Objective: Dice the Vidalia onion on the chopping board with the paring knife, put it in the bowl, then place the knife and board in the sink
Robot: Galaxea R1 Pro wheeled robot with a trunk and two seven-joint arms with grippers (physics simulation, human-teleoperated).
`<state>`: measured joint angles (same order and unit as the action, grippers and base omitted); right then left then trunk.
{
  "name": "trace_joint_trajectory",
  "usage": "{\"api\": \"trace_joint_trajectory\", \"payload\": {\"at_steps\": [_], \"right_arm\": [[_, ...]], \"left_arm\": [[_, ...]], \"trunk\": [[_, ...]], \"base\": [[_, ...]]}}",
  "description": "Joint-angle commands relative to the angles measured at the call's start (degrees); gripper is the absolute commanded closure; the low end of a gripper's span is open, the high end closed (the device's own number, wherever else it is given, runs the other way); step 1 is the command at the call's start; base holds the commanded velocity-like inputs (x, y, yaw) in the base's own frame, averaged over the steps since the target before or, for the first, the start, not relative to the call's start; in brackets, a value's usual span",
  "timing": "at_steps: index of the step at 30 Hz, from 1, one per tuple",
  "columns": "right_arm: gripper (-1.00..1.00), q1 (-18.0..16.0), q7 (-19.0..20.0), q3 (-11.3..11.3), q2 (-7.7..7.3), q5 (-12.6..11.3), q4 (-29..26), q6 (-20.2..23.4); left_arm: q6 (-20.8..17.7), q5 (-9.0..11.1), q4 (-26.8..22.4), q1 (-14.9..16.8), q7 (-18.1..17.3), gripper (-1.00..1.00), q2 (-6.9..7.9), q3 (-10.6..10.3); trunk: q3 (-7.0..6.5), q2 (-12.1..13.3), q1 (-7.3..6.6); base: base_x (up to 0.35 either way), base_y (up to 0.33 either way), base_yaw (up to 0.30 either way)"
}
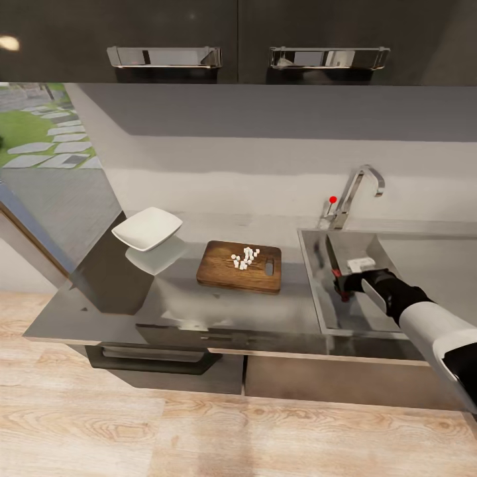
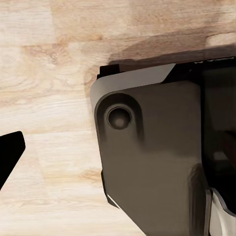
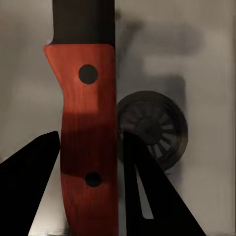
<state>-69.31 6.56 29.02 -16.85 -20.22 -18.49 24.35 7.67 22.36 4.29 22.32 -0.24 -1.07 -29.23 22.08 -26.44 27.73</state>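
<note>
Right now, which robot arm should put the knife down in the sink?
The right one. Its gripper is over the sink, with the paring knife between its jaws, above the drain.

Knife blade cut off by right wrist picture's edge, tip out of frame; handle butt cut off at opposite edge. Whether fingers actually press handle: cannot tell, thin gap shows beside 1 of them. Drain partly hidden behind handle and finger. Right arm cut off at head picture's edge. White bits on board too small to count. Left gripper: 1 dark finger corner in view, rest cut off, state unclear.
</note>
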Motion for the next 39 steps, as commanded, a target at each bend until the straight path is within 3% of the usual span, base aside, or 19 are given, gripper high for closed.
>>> {"api": "trace_joint_trajectory", "payload": {"at_steps": [1, 13, 19, 27, 39], "right_arm": [[1.0, -0.04, 0.1, 0.25, -0.09, -0.21, 0.47, 0.27], [1.0, -0.04, 0.12, 0.32, 0.18, -0.31, 3.04, 0.11], [1.0, -0.04, 0.12, 0.32, 0.49, -0.5, 5.69, -2.83], [1.0, -0.04, 0.15, 0.33, 0.68, -0.55, 7.25, -3.52], [1.0, -0.04, 0.17, 0.33, 3.08, -0.58, 11.06, -4.34]], "left_arm": [[0.41, 0.41, 0.28, 0.1, -0.03, -1.0, -0.07, -0.48], [0.41, 0.42, 0.28, 0.1, -0.03, -1.0, -0.07, -0.48], [0.41, 0.45, 0.28, 0.1, -0.03, -1.0, -0.07, -0.48], [0.41, 0.47, 0.28, 0.1, -0.03, -1.0, -0.07, -0.48], [0.41, 0.49, 0.28, 0.1, -0.03, -1.0, -0.04, -0.48]], "trunk": [[0.08, -0.09, 0.03], [0.08, -0.09, 0.03], [0.08, -0.09, 0.03], [0.08, -0.09, 0.03], [0.08, -0.09, 0.03]], "base": [[0.0, 0.0, 0.0], [0.0, 0.0, 0.0], [0.0, 0.0, 0.0], [0.0, 0.0, 0.0], [0.068, 0.0, 0.0]]}}
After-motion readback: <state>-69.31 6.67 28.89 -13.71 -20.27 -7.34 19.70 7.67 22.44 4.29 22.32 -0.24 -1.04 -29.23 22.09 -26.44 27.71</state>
